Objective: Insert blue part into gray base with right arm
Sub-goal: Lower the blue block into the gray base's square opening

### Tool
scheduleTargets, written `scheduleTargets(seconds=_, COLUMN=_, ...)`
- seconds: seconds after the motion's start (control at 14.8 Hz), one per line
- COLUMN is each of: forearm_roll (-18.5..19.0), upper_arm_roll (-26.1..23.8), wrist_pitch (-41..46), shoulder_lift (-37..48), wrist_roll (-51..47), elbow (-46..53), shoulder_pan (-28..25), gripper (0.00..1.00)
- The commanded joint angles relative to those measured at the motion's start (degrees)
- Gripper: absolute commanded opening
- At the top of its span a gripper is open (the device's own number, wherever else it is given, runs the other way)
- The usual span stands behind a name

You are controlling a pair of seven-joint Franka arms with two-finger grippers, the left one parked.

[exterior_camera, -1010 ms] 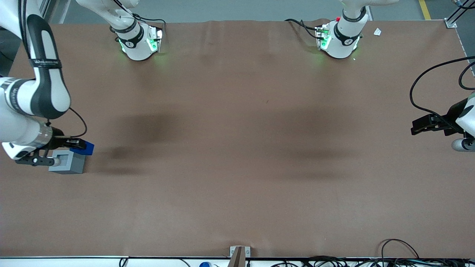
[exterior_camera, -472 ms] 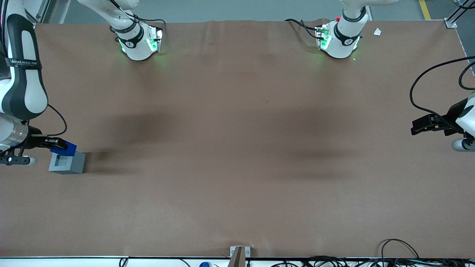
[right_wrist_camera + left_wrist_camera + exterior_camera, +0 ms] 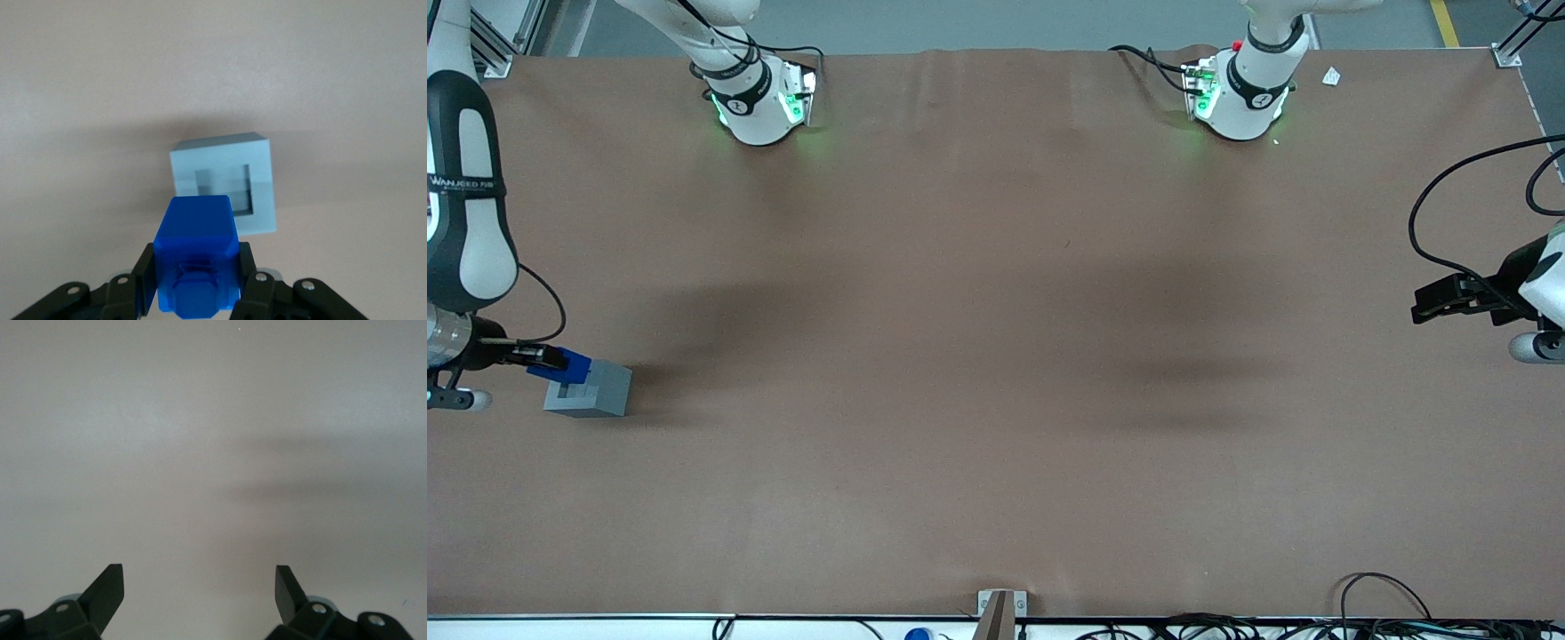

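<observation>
My right gripper [image 3: 551, 360] is shut on the blue part [image 3: 567, 365], a small bright blue block, and holds it above the edge of the gray base [image 3: 596, 393] at the working arm's end of the table. In the right wrist view the blue part [image 3: 195, 250] sits clamped between both black fingers [image 3: 145, 267]. It hangs above the table beside the gray base [image 3: 260, 175], whose square recess is open and empty. The base stands on the brown table.
The brown table [image 3: 996, 356] stretches wide toward the parked arm's end. Two white arm bases [image 3: 760, 102] with green lights stand at the table's back edge. A small bracket [image 3: 1000, 609] sits at the front edge, with cables along it.
My right arm has carried the blue part sideways toward the working arm's end, from past the base's inner edge to its outer edge. The gray base has not moved.
</observation>
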State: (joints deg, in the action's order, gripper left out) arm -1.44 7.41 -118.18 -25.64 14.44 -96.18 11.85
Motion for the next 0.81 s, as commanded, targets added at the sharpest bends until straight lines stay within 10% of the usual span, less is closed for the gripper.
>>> scheduleTargets(seconds=0.0, forearm_roll=-0.58, upper_arm_roll=-0.99, wrist_pitch=0.76, shoulder_lift=-2.83, wrist_roll=2.43, elbow=3.71, shoulder_pan=2.04, gripper=0.04)
scheduleTargets(seconds=0.74, forearm_roll=-0.76, upper_arm_roll=-1.17, wrist_pitch=0.85, shoulder_lift=-5.30, wrist_roll=2.52, elbow=5.83, shoulder_pan=2.13, gripper=0.04)
